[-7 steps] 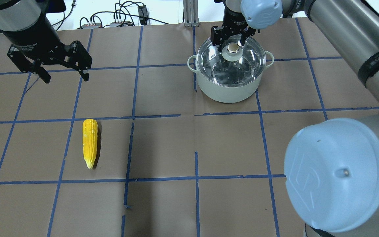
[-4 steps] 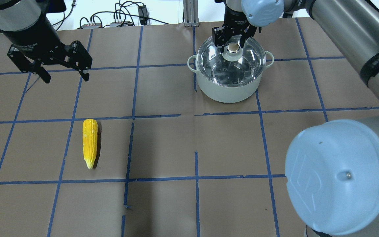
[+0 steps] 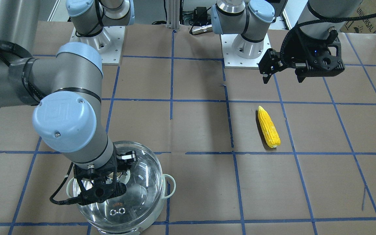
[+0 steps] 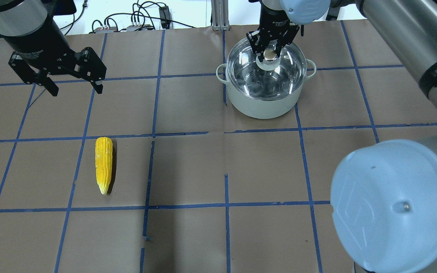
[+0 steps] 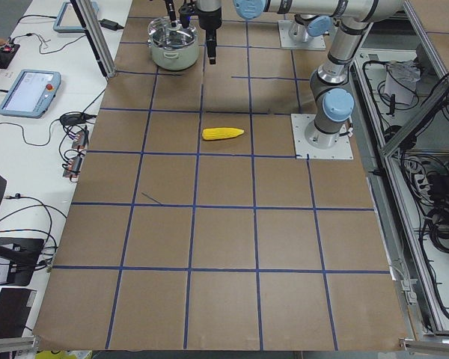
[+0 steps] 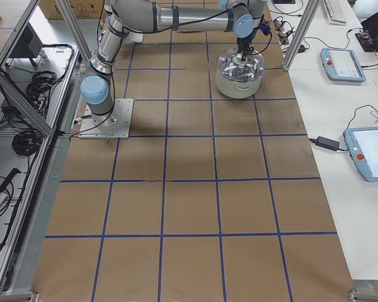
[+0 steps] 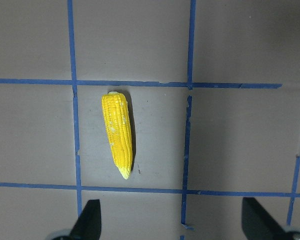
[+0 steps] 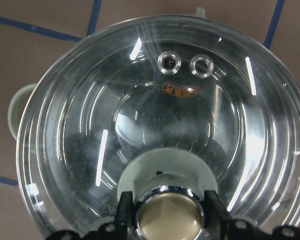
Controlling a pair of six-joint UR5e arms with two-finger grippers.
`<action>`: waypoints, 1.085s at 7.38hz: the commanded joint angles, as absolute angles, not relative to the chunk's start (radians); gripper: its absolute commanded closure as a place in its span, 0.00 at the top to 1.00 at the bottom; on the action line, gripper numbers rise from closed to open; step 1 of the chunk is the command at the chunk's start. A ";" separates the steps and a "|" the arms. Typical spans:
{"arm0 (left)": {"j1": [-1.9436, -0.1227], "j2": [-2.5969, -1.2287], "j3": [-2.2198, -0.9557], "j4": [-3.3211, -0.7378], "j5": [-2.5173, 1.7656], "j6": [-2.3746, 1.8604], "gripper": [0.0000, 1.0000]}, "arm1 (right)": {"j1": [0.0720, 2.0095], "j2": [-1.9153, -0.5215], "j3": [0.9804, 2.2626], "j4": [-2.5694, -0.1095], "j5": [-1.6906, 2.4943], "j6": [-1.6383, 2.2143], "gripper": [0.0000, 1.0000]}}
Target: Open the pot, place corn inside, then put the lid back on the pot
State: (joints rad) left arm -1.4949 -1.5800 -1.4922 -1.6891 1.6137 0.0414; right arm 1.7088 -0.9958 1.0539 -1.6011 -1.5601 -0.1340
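The mint-green pot (image 4: 260, 104) stands at the far right of the table with the glass lid (image 4: 279, 76) on it. My right gripper (image 4: 268, 55) is over the lid, its fingers closed against both sides of the metallic knob (image 8: 170, 217). The wrist view shows the lid (image 8: 160, 125) and its two vent rings. The yellow corn (image 4: 103, 165) lies flat on the left half of the table, tip toward me. My left gripper (image 4: 76, 91) is open and empty, hovering well above the table beyond the corn (image 7: 119, 132).
The table is brown paper with a grid of blue tape. Cables and small boxes (image 4: 139, 22) lie along the far edge. My right arm's elbow (image 4: 393, 204) fills the near right corner of the overhead view.
My right gripper's fingers have drawn in around the lid's knob and now press on it. The left arm, the corn and the pot have not moved.
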 commanded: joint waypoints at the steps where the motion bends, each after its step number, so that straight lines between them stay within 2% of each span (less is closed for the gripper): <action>1: -1.494 -1.580 -1.491 -1.689 1.614 0.041 1.00 | 1.683 -1.038 0.907 -1.368 -1.562 -0.159 0.33; 4: -1.491 -1.578 -1.511 -1.692 1.612 0.044 1.00 | 1.545 -1.172 0.905 -1.128 -1.549 -0.265 0.30; 5: -1.464 -1.598 -1.552 -1.689 1.611 0.075 1.00 | 1.545 -1.173 0.916 -1.127 -1.549 -0.271 0.29; 8: -1.341 -1.687 -1.742 -1.423 1.548 0.217 1.00 | 1.560 -1.234 1.027 -1.146 -1.540 -0.258 0.27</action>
